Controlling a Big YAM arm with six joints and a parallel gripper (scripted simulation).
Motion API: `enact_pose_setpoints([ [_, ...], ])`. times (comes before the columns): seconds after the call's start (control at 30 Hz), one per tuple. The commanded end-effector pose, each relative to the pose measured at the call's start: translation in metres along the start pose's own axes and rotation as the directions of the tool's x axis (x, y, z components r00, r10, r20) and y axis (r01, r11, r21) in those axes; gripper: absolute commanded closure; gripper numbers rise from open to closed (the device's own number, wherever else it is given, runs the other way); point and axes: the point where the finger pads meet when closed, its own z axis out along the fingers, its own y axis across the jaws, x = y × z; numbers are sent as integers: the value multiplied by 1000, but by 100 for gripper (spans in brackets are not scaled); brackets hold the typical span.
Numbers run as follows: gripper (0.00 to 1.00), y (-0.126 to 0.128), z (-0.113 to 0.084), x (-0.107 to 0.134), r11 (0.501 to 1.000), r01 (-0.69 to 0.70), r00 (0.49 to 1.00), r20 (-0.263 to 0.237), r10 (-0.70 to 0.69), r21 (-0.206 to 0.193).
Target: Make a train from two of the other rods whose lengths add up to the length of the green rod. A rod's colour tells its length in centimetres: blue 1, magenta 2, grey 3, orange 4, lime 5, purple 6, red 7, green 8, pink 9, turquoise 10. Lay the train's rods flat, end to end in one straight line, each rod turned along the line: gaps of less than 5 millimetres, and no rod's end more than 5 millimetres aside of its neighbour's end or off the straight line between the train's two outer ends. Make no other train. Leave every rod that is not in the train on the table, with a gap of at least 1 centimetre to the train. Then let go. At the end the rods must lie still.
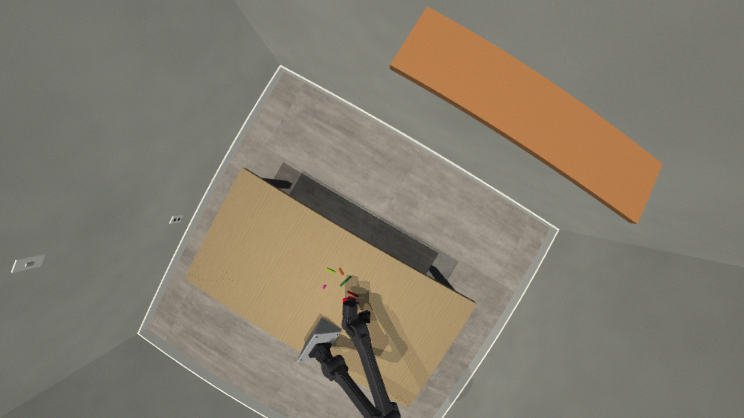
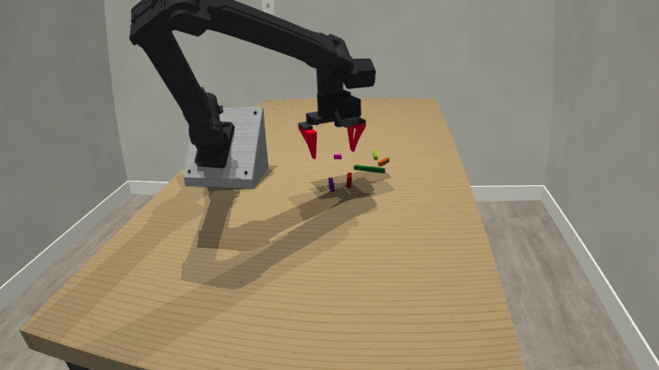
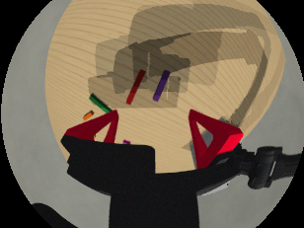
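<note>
A black arm rises from a grey wedge-shaped base at the far left of the wooden worktop and bends over to hang its tool above the rods. The tool's two red fingers point down, spread wide, with nothing between them and well above the wood.

In the exterior view, directly under the tool and inside its shadow, the purple rod and the red rod lie side by side, close together but apart, both running near to far. Just to the right and farther off lies the green rod, set crosswise, running left to right. Beyond its right end sits the orange rod, close to it but whether they touch cannot be told. The lime rod is just left of the orange one and a little farther away. The small magenta rod lies alone on the far left of the group, between the two fingers as seen from this side.

In the wrist view the red rod and purple rod appear ahead of the fingers, nearly parallel, within the shadow. The green rod and orange rod show at the left edge, beside the left finger.

From the top view the rods form one small cluster near the middle of the worktop, with the tool over its near end. No two rods lie end to end in a line.
</note>
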Motion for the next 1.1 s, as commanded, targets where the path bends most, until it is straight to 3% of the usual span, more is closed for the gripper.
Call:
enact_pose_setpoints([
  [0.0, 0, -2, -2, -9, 989, -146, 989, 5, 146, -17],
  [0.33, 0, -10, -1, -16, 944, -331, 944, 7, 331, -22],
  [0.53, 0, -9, -2, -16, 933, -358, 934, 8, 358, -26],
  [0.57, 77, -9, -1, -16, 934, -357, 934, 8, 358, -24],
  [1.07, 77, -9, -1, -16, 935, -354, 935, 8, 355, -24],
])
